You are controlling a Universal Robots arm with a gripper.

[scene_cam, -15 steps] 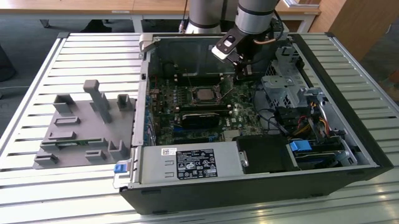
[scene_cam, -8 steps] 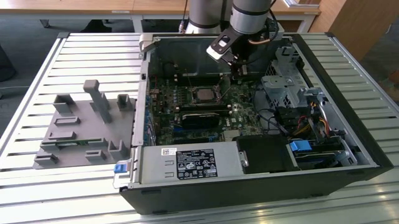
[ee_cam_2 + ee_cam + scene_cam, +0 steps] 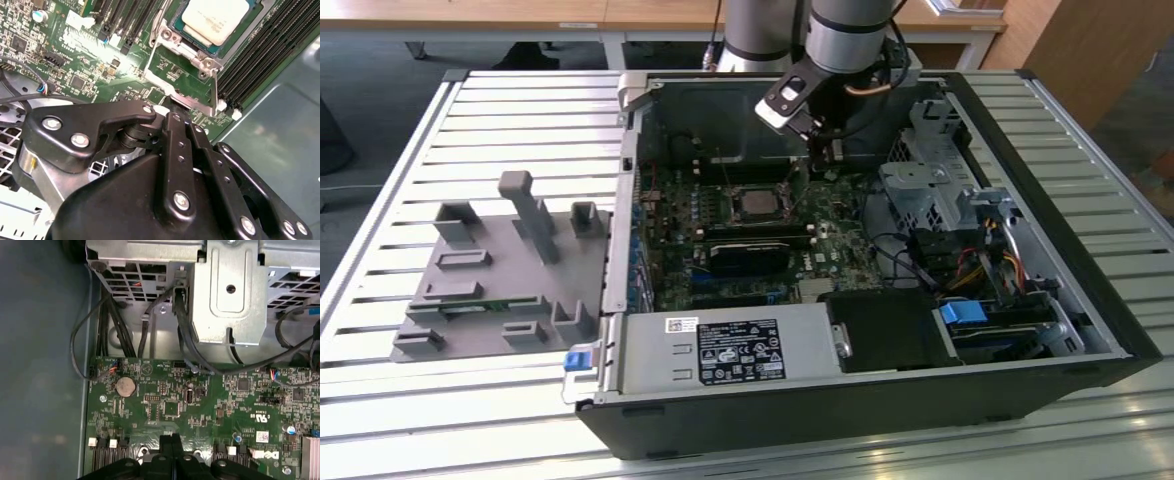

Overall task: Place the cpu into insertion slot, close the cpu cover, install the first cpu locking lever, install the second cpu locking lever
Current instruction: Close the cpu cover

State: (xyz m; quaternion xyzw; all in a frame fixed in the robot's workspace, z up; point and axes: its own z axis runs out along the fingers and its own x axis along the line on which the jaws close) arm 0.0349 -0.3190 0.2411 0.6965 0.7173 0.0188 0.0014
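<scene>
Computer case (image 3: pixel 854 410) – lying open on a slatted table (image 3: pixel 400 200), with a grey fixture block (image 3: pixel 494 270) well apart on the exterior view's left. The arm reaches down into the case from its far side.

Motherboard (image 3: pixel 670 262) – the green board on the case floor. Both wrist views show how densely it is populated, so you have little bare board to rest on.

Gripper (image 3: pixel 172 111) – low over the board, just beside the socket. The first wrist view shows its fingers pressed together with no gap and nothing seen between them. Its tip lies at the socket frame's near edge; whether it actually touches the metal cannot be told.

Cpu cover (image 3: pixel 202 62) – the grey frame appears to lie down around the chip, so the step in hand is most likely a locking lever.

Insertion slot (image 3: pixel 734 195) – mid-board, beside the long memory slots (image 3: pixel 260 55).

Cpu (image 3: pixel 215 20) – seated in the slot, its pale face showing through the cover's open centre.

Thin metal rod (image 3: pixel 216 87) – runs along the socket's side and is probably one lever.

To do this well, bear on the lever alone with the closed tip. Follow its arc rather than forcing it straight down, and keep clear of the small parts around the frame. Check that the cover stays flat.
</scene>
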